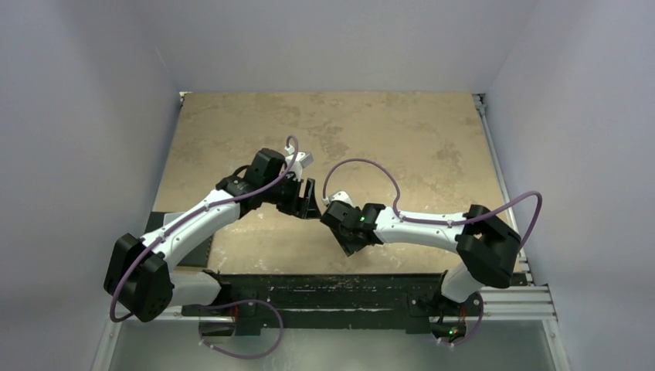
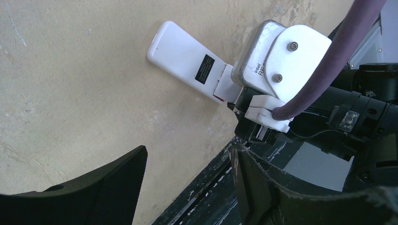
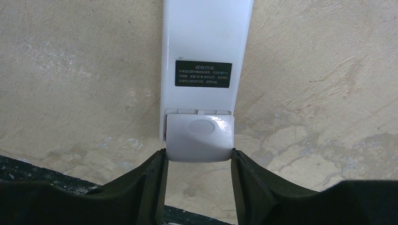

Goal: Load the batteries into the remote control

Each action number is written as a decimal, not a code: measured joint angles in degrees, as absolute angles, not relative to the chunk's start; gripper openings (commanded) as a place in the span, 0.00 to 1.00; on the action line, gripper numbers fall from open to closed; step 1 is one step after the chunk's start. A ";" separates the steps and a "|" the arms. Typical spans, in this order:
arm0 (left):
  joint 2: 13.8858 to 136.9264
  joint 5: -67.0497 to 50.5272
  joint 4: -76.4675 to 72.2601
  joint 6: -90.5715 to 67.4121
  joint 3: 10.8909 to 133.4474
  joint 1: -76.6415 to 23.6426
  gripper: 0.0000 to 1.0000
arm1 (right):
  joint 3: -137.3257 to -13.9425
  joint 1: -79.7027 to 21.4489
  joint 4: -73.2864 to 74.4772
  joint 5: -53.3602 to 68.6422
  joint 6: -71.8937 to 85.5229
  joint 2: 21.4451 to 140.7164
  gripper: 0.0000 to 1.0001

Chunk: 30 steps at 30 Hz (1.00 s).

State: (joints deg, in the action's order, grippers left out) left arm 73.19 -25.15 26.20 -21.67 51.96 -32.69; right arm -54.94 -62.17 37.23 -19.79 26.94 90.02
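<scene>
Remote control: the white handset (image 3: pixel 206 37) lies flat on the desk (image 1: pixel 402 139), plain back up. It is in the near half, roughly midway between the left and right edges.
Label: a black sticker (image 3: pixel 203 73) with fine white print sits across the back, just above the battery compartment.
Battery cover: the light-grey lid (image 3: pixel 201 138) sits at the remote's near end and juts a little past the body.
Right jaws: closed on the battery cover, one black finger (image 3: pixel 150 187) pressed against each side edge.
Left jaws: open and holding nothing, above bare desk just beside the remote.
Arms: the left arm (image 1: pixel 201 216) and right arm (image 1: pixel 425 224) reach inward and meet over the remote.
Wrist camera: seen from the left wrist, the right arm's silver-and-white camera (image 2: pixel 281 56) hides the remote's covered end.
</scene>
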 measured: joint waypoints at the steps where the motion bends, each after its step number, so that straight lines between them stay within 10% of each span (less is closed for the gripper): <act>1: 73.19 -25.17 26.20 -21.67 51.96 -32.67 0.65 | -54.94 -62.17 37.23 -19.77 26.94 90.02 0.33; 30: 73.19 -25.58 26.17 -21.67 51.88 -32.64 0.66 | -54.96 -61.91 37.08 -18.28 31.46 91.55 0.57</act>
State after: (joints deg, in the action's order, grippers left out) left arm 73.19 -25.58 26.17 -21.67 51.88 -32.64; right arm -54.96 -61.91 37.08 -18.28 31.46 91.55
